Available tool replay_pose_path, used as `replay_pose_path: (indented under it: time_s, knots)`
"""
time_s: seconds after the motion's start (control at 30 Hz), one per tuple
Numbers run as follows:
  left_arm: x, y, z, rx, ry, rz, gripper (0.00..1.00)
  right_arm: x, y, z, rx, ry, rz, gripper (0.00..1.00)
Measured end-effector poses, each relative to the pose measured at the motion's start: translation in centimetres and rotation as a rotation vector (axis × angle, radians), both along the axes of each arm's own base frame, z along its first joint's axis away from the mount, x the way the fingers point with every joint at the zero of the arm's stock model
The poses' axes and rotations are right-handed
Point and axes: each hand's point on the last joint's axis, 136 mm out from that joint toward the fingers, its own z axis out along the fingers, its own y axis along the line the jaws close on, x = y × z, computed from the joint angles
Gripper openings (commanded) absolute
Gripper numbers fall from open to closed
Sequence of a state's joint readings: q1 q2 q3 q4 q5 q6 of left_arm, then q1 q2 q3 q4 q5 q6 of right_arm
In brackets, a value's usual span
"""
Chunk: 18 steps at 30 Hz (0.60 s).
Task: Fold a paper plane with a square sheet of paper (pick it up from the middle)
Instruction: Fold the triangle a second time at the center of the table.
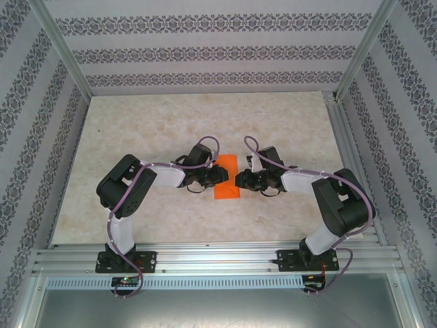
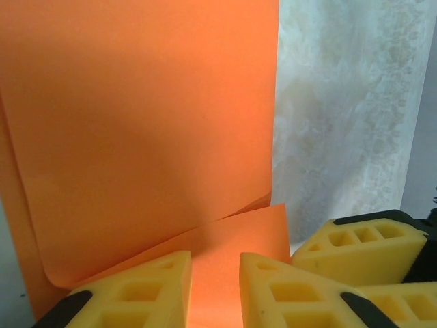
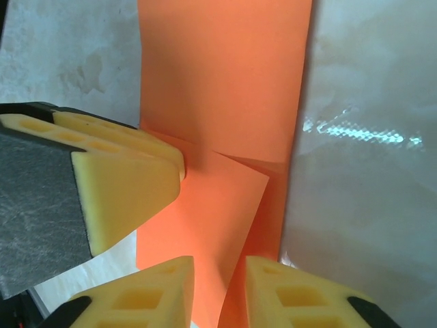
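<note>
The orange sheet of paper (image 1: 227, 189) lies in the middle of the table, folded into a narrow upright rectangle. My left gripper (image 1: 217, 175) meets it from the left and my right gripper (image 1: 240, 180) from the right, tips almost touching over it. In the left wrist view the paper (image 2: 136, 123) has a loose flap (image 2: 239, 236) running into the narrow gap of my left gripper (image 2: 215, 263), which stands slightly open. The right gripper's fingers (image 2: 362, 246) sit beside it. In the right wrist view a raised flap (image 3: 218, 205) of the paper (image 3: 225, 82) passes between the slightly open right gripper (image 3: 220, 266), with the left gripper's fingers (image 3: 123, 184) pressing on the fold.
The pale marbled tabletop (image 1: 171, 123) spreads around the paper. An aluminium rail (image 1: 218, 260) with both arm bases runs along the near edge. Patterned walls and metal posts (image 1: 65, 55) close in the sides and back.
</note>
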<state>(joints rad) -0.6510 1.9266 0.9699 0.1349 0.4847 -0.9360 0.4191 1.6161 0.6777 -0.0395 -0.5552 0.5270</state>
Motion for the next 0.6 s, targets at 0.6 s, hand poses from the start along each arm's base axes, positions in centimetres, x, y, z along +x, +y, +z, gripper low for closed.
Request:
replay_pose_path:
  time_s: [0.6]
  knots:
    - [0.08, -0.09, 0.14, -0.006, -0.005, -0.001, 0.31, 0.58, 0.23, -0.69, -0.011, 0.0, 0.015, 0.05]
